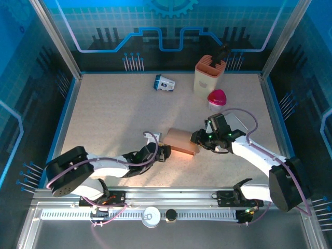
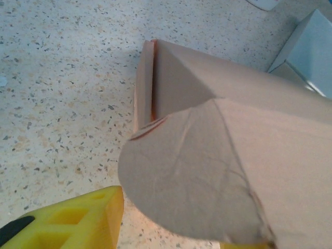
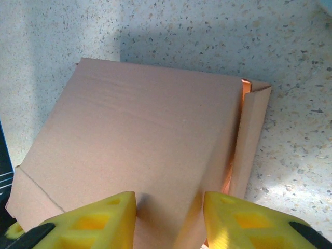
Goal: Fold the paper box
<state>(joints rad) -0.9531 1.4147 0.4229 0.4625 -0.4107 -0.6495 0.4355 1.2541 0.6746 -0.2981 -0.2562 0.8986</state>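
The brown paper box [image 1: 181, 140] lies on its side in the middle of the table. My left gripper [image 1: 165, 152] sits at its left end, open. In the left wrist view the box's rounded end flap [image 2: 192, 181] hangs loose over the gap of that gripper [image 2: 176, 228], and one yellow finger [image 2: 78, 223] stands clear of it at the lower left. My right gripper [image 1: 197, 139] is at the box's right end. In the right wrist view the box [image 3: 140, 135] has its near corner edge between the two yellow fingers [image 3: 104, 218] of the gripper [image 3: 170, 207], which press on it.
A beige holder [image 1: 208, 73] and a container with a pink lid [image 1: 217, 98] stand at the back right. A small blue and white item [image 1: 164, 83] lies at the back centre. The metal rail [image 1: 171, 199] runs along the near edge.
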